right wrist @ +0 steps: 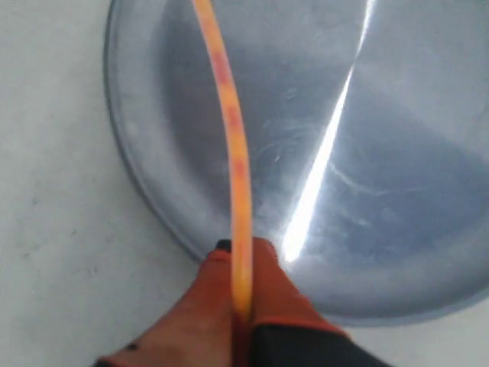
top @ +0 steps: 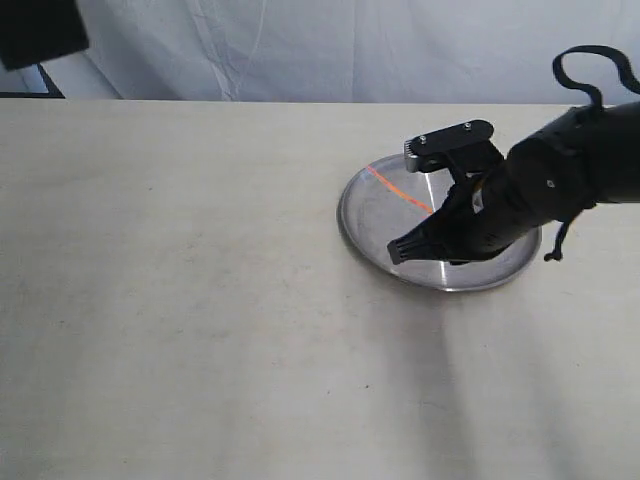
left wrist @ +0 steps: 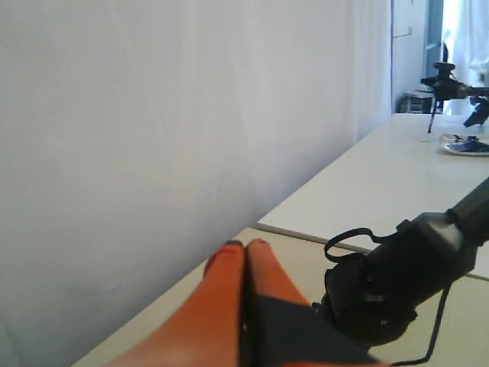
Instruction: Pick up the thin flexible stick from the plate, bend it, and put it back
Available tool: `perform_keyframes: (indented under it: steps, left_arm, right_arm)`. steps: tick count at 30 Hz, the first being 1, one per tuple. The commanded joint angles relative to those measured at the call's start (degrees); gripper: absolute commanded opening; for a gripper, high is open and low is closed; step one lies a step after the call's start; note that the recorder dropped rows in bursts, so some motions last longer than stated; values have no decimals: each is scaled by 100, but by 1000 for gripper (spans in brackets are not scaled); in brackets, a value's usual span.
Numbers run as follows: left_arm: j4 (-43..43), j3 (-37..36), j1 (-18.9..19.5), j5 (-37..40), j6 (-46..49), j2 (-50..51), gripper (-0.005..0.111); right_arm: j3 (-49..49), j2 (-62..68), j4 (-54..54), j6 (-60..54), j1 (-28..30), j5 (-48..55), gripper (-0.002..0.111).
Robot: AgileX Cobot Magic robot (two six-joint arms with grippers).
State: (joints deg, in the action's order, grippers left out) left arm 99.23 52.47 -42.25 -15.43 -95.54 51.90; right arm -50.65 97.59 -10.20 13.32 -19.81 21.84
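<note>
One end of the thin flexible stick (right wrist: 231, 130) is pinched between the orange fingertips (right wrist: 267, 267) of the right jaws, which are closed tight on it with no gap showing. From that pinch the stick runs straight out ahead of the jaws, up the middle-left of the right wrist view and off its top edge, with a slight bow along its length. In the exterior view its long axis slants from the jaws, over the middle of the plate (top: 365, 225), toward the upper left. Its free end reaches the plate's upper-left rim, but I cannot tell whether that tip touches the metal or hangs just above it. The plate sits on the tabletop (top: 180, 300), right of centre in the frame. The left jaws are pressed together on nothing and point at a white curtain (left wrist: 114, 153), with the right arm (left wrist: 390, 294) at the lower right of that view; they look well apart from the stick. The bend seems to turn on the free end. It lies on the right arm's side, and only the right arm is near.
</note>
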Motion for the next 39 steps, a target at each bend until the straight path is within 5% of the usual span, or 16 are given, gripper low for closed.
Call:
perform_keyframes:
  steps: [1,6,11,20,27,33,39]
  left_arm:
    - [72,-577,-11,813,-120,-234,0]
    - [72,-1036,-11,999,-120,-292,0]
    - [72,-1069,-11,1015,-120,-333,0]
    - [72,-1069,-11,1042,-120,-356,0]
    - [72,-1069,-11,1087,-120,-357,0]
    - [72,-1069,-11,1087,-120,-357,0]
    - [72,-1069,-11,1087,-120,-357,0]
  right_arm:
    - [-462,423,-1241,854,45,287,-1]
    - [-671,699,-3467,2846,143,692,-1]
    - [-682,876,-3696,2914,434,660,0]
    - [-682,979,-3516,2905,551,326,50]
    - [-682,384,-3062,2905,551,910,43]
    - [-579,-1254,-2671,2709,537,1265,0]
    - [-425,-2978,-2190,2709,537,1908,0]
